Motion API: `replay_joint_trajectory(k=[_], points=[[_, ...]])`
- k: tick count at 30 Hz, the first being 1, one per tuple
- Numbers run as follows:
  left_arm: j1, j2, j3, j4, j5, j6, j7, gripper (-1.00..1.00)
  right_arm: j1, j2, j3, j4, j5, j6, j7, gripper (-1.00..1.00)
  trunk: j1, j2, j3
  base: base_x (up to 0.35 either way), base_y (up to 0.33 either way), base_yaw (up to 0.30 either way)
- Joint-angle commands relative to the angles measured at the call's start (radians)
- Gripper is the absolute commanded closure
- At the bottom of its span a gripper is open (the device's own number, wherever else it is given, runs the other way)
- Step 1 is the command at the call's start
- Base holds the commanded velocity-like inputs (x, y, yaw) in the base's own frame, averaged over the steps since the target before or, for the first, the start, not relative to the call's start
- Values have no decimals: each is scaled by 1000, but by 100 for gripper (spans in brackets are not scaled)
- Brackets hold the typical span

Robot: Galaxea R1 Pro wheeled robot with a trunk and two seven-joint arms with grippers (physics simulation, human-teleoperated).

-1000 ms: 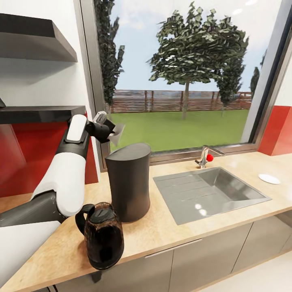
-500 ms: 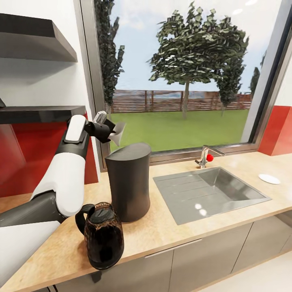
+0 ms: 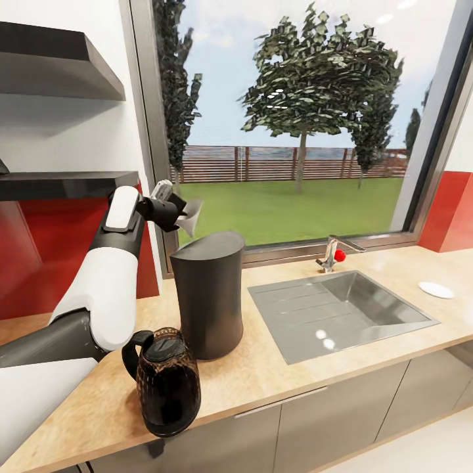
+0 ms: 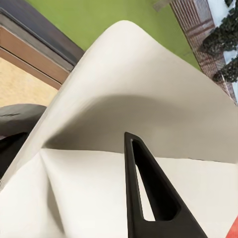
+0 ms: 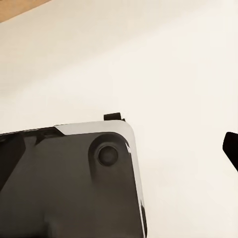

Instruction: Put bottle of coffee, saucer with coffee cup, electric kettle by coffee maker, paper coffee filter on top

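My left gripper is shut on a white paper coffee filter, held in the air just above and behind the top left edge of the coffee maker, a tall dark cylinder on the countertop. In the left wrist view the filter spreads wide around one dark finger, with the coffee maker's top beyond it. A dark electric kettle stands right in front of the coffee maker. A white saucer lies far right on the counter. One right fingertip shows over pale floor.
A steel sink with a tap is set in the counter right of the coffee maker. Dark wall shelves hang at the left, close to my left arm. A big window fills the back wall. My dark base appears in the right wrist view.
The left gripper and the filter have shifted hardly at all; nothing else has moved.
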Motion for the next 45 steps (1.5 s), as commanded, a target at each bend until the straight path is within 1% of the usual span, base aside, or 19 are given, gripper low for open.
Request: replay_joint_trajectory(k=[1, 8, 9, 11, 13, 14, 16, 20, 28, 33, 40, 45], points=[[0, -1, 4, -1, 11, 1, 10, 100, 0, 0, 0, 1, -7, -3, 0, -100, 0, -1, 0, 0, 0, 0], [2, -1, 5, 0, 11, 2, 11, 100, 0, 0, 0, 1, -8, -3, 0, -100, 0, -1, 0, 0, 0, 0], [8, 5, -1, -6, 17, 8, 5, 100, 0, 6, -1, -4, -13, -3, 0, -100, 0, -1, 0, 0, 0, 0], [19, 16, 3, -17, 27, 6, -6, 100, 0, 17, -2, -6, -12, -6, -1, -100, 0, -1, 0, 0, 0, 0], [30, 27, 5, -28, 37, -3, -12, 100, 0, 17, -3, -6, -12, -6, -1, -100, 0, -1, 0, 0, 0, 0], [36, 33, 6, -33, 30, -8, -6, 100, 0, 17, -3, -6, -12, -7, -1, -100, 0, -1, 0, 0, 0, 0], [47, 36, 7, -31, 16, -18, 4, 100, 0, 17, -3, -7, -12, -8, -1, -100, 0, -1, 0, 0, 0, 0], [70, 43, 6, -39, 8, -29, -17, 100, 0, 17, -3, -7, -12, -8, -1, -100, 0, -1, 0, 0, 0, 0], [76, 45, 4, -41, 7, -23, -62, 100, 0, 17, -3, -7, -12, -8, -1, -100, 0, -1, 0, 0, 0, 0], [76, 44, -3, -41, 7, -21, -90, 100, 0, 17, -3, -7, -12, -8, -1, -100, 0, -1, 0, 0, 0, 0], [75, 45, -4, -41, 7, -19, -91, 100, 0, 17, -3, -7, -12, -8, -1, -100, 0, -1, 0, 0, 0, -10], [75, 45, -5, -40, 7, -19, -92, 100, 0, 17, -3, -7, -12, -8, -1, -100, 0, -1, 0, 0, 0, -175]])
